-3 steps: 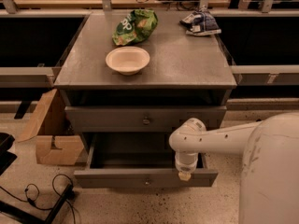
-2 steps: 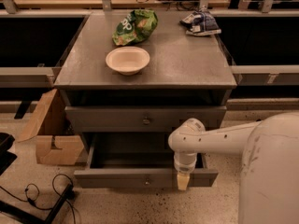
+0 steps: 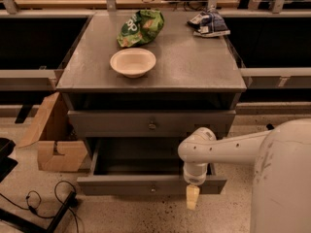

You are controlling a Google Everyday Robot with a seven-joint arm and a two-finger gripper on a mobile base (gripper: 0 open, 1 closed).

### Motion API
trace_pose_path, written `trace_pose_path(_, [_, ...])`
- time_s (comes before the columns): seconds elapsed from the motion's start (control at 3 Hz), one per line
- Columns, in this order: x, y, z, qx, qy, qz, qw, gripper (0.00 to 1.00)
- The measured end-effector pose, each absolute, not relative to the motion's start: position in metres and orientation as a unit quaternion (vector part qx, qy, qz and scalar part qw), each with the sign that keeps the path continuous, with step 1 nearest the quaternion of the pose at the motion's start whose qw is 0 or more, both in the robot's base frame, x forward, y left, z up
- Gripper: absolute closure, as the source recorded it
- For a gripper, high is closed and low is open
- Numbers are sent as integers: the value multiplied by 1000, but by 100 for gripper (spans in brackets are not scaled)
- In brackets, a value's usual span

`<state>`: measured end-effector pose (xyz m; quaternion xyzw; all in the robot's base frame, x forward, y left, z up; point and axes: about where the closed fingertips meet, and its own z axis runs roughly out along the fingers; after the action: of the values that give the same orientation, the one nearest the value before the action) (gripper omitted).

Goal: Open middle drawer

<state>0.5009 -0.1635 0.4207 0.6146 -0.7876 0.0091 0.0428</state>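
**Middle drawer out, gripper hanging at its front right**

I see the middle drawer (image 3: pixel 116 184) pulled well out of the grey cabinet (image 3: pixel 194 67), its plain grey inside showing. Its long axis runs left to right across my view, and the flat front faces me, with the small round knob (image 3: pixel 153 189) at centre.

The gripper (image 3: pixel 193 197) hangs just in front of that face, right of the knob and apart from it. It points straight down, its cream tip below the drawer's bottom edge. Whether it is open or closed I cannot tell. The white arm (image 3: pixel 233 147) reaches in from the right, over the drawer's right corner.

The upper drawer (image 3: pixel 107 124) sits closed, so its front edge stands back from the open one. Left of the cabinet a cardboard box (image 3: pixel 53 152) stands just beside the drawer's left end, and black cables (image 3: pixel 43 203) lie on the floor nearer me. The floor directly before the drawer front is bare.

On the cabinet top are a pale bowl (image 3: pixel 132 62), a green bag (image 3: pixel 140 27) and a blue-and-white packet (image 3: pixel 209 23).
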Motion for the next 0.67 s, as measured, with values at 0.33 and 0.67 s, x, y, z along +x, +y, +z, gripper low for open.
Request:
trace_pose_path(0.33, [463,-165,402,600,-796,-24,69,10])
trace_pose_path(0.67, [449,-165,401,592,-801,-37,80,34])
